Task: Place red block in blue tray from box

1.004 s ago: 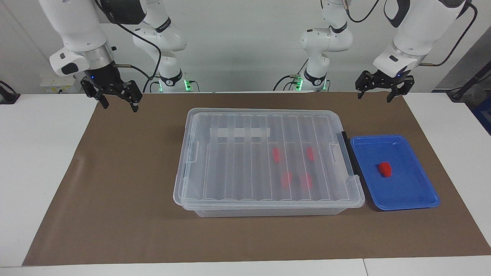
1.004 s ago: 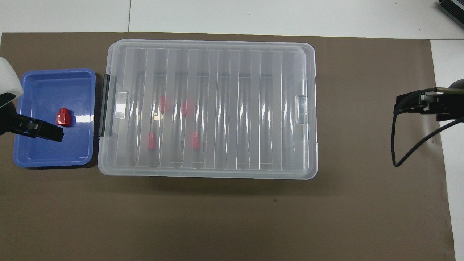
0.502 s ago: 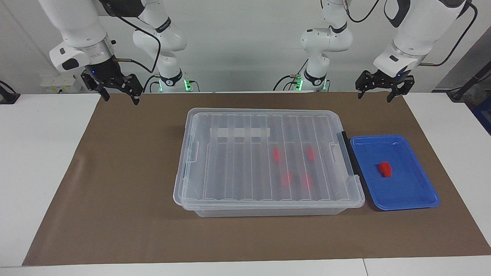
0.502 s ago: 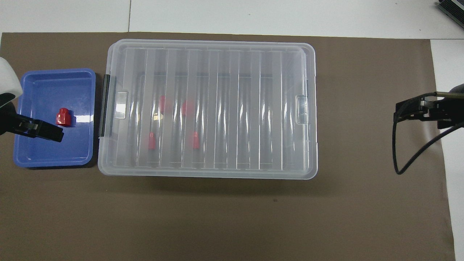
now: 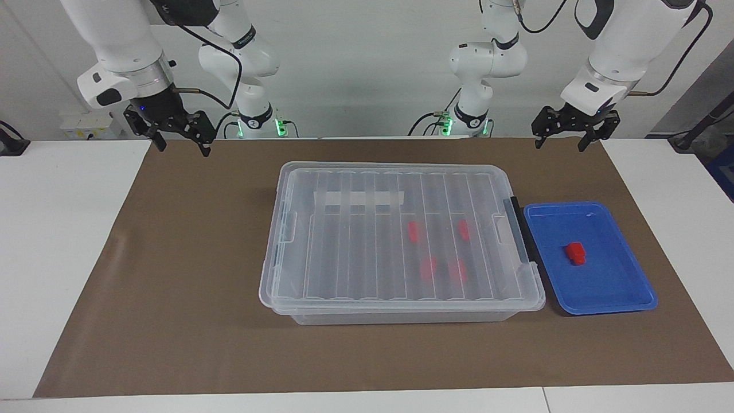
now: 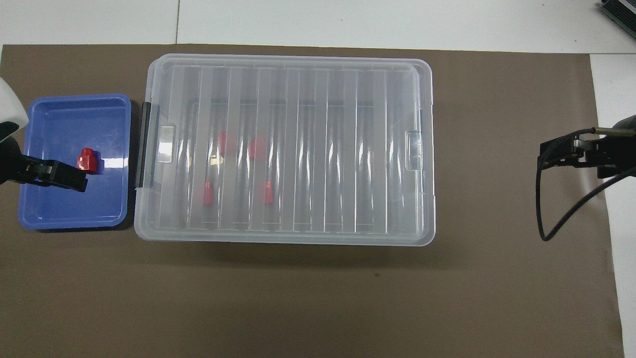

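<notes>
You've got a brown paper mat (image 5: 183,275) spread over your white table (image 5: 63,229), a white power strip (image 5: 80,127) at its wall edge, a dark object (image 6: 621,15) at one corner.

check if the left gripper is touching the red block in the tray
Apart. The facing view shows the left gripper raised near the robots' edge of the table, with a bare stretch between it and the red block in the tray.

White table (image 5: 69,229) carries a brown mat (image 5: 189,287), seemingly paper.
</notes>
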You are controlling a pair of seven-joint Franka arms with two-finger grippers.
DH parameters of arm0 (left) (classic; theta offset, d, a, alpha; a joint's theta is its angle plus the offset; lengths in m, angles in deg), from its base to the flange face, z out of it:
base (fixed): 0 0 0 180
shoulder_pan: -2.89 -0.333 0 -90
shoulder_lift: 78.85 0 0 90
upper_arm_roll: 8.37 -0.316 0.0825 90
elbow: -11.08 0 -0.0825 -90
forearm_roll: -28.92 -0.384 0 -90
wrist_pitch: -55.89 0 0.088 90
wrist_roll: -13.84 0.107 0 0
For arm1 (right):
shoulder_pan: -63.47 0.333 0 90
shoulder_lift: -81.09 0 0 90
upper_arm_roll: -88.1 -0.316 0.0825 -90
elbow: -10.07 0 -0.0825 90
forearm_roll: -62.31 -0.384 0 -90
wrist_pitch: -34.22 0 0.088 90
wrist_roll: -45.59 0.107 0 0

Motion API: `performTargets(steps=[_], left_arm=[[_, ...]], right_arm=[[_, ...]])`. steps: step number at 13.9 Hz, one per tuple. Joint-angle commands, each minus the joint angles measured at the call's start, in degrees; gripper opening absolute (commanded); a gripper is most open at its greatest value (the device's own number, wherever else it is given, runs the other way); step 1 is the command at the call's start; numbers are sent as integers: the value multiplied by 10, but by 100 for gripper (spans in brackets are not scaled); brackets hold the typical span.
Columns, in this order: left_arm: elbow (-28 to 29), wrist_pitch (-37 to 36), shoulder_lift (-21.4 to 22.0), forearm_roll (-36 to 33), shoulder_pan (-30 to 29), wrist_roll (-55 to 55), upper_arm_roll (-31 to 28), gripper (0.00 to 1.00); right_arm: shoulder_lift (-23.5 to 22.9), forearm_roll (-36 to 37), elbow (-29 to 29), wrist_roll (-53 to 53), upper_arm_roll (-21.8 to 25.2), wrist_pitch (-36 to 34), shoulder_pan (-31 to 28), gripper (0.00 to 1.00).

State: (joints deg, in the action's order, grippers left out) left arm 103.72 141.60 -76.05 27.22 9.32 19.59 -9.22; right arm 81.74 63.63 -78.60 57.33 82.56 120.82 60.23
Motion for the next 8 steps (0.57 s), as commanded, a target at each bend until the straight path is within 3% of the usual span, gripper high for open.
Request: performTargets(steps=[1,8], left_arm=[[-5,0,2,6,2,-12,-4,100],[-5,-3,2,6,2,-11,-4,100]], right_arm=[[11,4,-14,17,-4,-4,0,100],[12,1,-15,13,-6,-3,0,100]])
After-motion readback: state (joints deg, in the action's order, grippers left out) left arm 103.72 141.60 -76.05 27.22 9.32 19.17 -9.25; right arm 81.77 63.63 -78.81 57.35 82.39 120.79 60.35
